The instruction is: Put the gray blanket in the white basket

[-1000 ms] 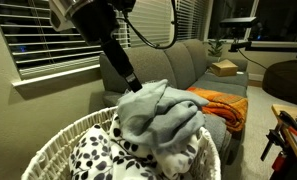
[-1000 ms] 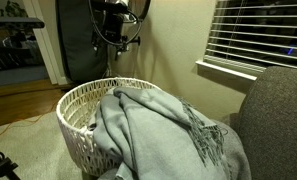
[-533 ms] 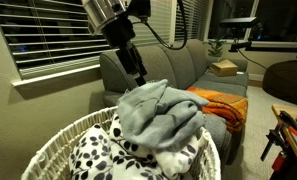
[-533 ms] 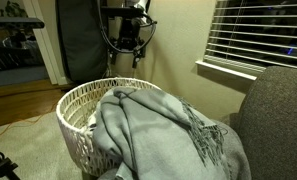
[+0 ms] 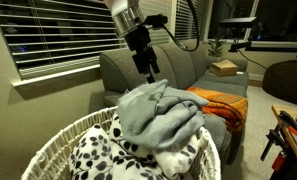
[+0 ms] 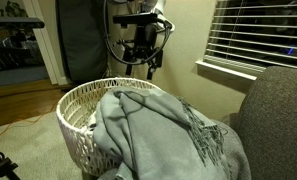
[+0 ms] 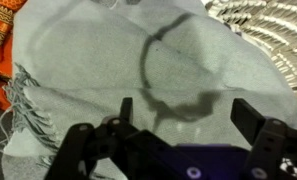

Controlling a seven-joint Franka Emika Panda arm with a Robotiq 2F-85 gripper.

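Top centre of an exterior view, the pincer (image 5: 148,68) hangs clear above the gray blanket (image 5: 160,115), w/ air between them. Blanket sits heaped mid-frame on the far rim of the white basket (image 5: 58,135), atop a spotted throw (image 5: 98,158), w/ an orange blanket (image 5: 223,105) just right of it on the couch (image 5: 188,62). In an exterior view w/ blinds (image 6: 258,35) at upper right, the pincer is upper centre and the blanket drapes over the basket rim, spilling lower right toward the couch, so prob. only part-way in. Wrist view: fingers (image 7: 126,108) spread wide at frame bottom, nothing pinched; gray cloth fills the middle, fringe (image 7: 23,85) at left edge, basket weave upper right. Judgement: job isn't done til the overhang is inside. To do it well, approx.: drop straight onto a thick fold near the spilling side, not the fringe, which would likely slip; bite deep, lift enough to clear the rim, carry toward basket centre, then let go. Watch for snagging the throw underneath.
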